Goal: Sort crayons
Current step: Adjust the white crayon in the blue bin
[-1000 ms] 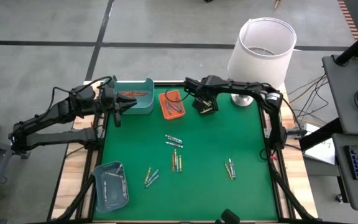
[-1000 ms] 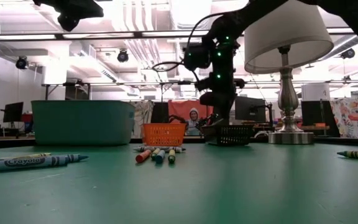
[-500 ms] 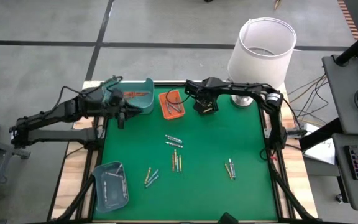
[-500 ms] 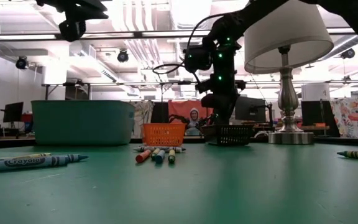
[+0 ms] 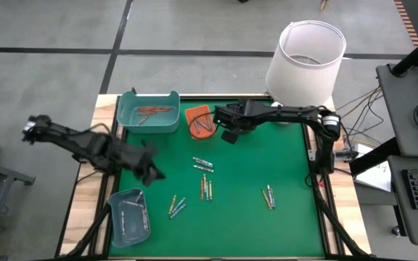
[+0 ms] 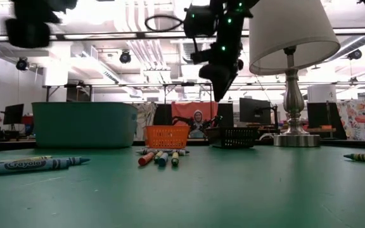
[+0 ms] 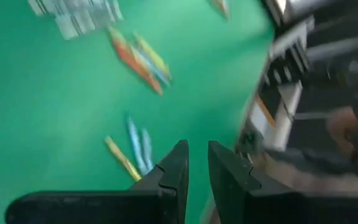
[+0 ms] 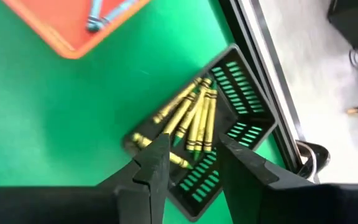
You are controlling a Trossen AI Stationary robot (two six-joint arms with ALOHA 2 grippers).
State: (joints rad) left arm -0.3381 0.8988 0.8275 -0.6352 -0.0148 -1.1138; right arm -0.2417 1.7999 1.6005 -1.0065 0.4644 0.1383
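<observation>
Loose crayons lie in small groups on the green table: silvery ones (image 5: 202,163), a mixed bunch (image 5: 206,188), a few (image 5: 176,206) near the front and more (image 5: 268,196) to the right. My left gripper (image 5: 151,172) hangs above the table's left part, its fingers (image 7: 197,165) a narrow gap apart with nothing between them. My right gripper (image 5: 227,134) hovers open (image 8: 194,158) above the black tray (image 8: 229,137). Yellow crayons (image 8: 191,118) lie in that tray. In the low view it hangs (image 6: 220,82) well clear of the tray (image 6: 233,137).
A teal tray (image 5: 149,110) with red crayons stands at the far left, and beside it an orange tray (image 5: 200,121). A grey-blue tray (image 5: 129,216) sits near left. A lamp (image 5: 307,61) stands at the far right corner. A blue crayon (image 6: 30,166) lies close to the low camera.
My left gripper has swung away from the teal tray toward the table's near edge, dropping a little and rolling about its own axis. My right gripper has risen from the black tray and drifted slightly toward the table's left.
</observation>
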